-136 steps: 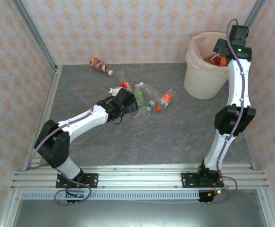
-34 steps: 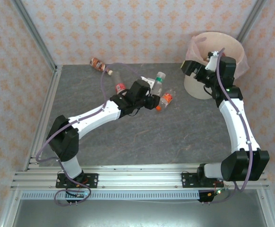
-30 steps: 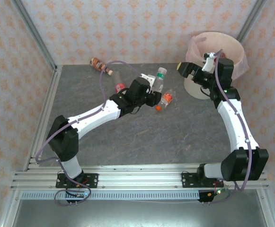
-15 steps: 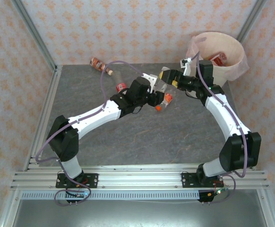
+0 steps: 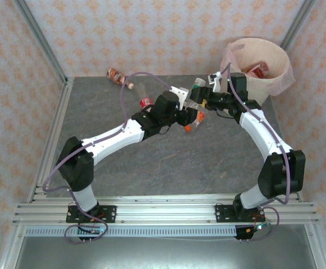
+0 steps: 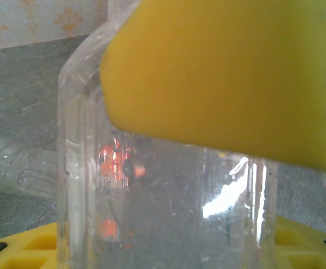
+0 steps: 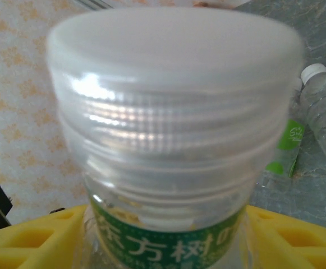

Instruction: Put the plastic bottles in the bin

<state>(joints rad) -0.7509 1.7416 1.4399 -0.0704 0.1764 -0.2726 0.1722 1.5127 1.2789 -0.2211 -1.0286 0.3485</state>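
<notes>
Grey tabletop (image 5: 207,162): left tool (image 6: 191,168) clamps green-labelled bottle (image 7: 174,140); right tool (image 7: 163,241) straddles it, grip unclear.

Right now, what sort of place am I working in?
Probably a robot test cell dressed as a room: wallpapered panels in a metal frame, a grey table with arms bolted to a rail, a bin and loose bottles.

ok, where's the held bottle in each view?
Top external: bottle upper centre, just left of the bin.
Left wrist: its clear body, centre, very close up.
Right wrist: its cap and neck, centre, with the green label below.
Shared landmark: the grey table.
</notes>
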